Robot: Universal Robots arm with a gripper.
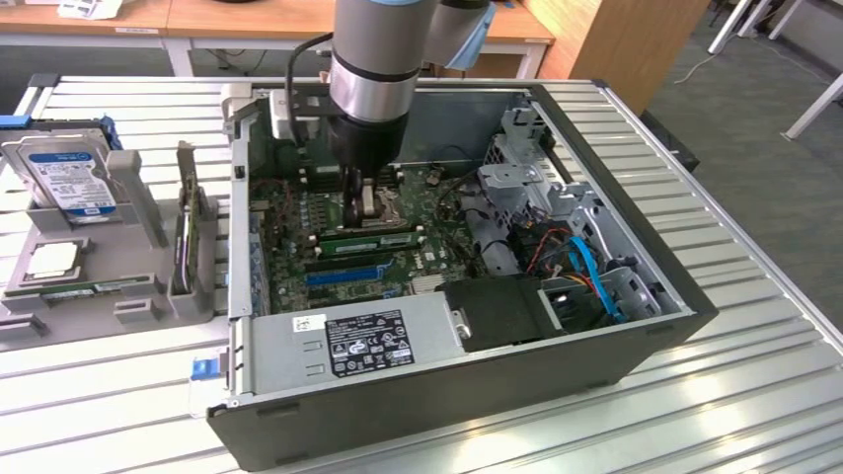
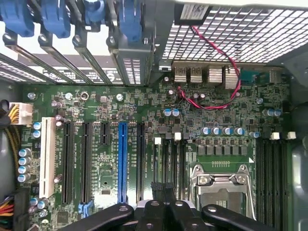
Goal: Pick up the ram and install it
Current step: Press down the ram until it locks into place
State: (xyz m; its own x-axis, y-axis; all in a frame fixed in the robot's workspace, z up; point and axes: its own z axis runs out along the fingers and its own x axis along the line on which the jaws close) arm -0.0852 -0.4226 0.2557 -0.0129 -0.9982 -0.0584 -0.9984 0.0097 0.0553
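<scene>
- Green ram: standing on its long edge on the motherboard, directly beneath the end effector, its row of dark chips facing the exterior camera. Whether it is sitting fully in its slot, I cannot tell.
- End effector: reaching down into the open computer case with its fingers clenched together. In the wrist view the black fingertips are hovering over a pair of narrow memory slots. Whether they are pinching the ram or only meeting its top edge is not showing.
- Processor socket: lying just beside the end effector, with its metal latch frame closed.
- Blue expansion slot: running parallel to the memory slots, near the end effector on the side away from the socket.
- Red wire: looping across the board beyond the fingertips, towards the rear ports.
- Power supply: sitting in the case near the end effector, with its label facing up.
- Blue cables: curling in the drive bay, well apart from the end effector.
- Hard drive: leaning in a grey holder outside the case, well apart from the end effector, on the exterior view's left.
- Slatted metal counter: carrying the case and the holder.
</scene>
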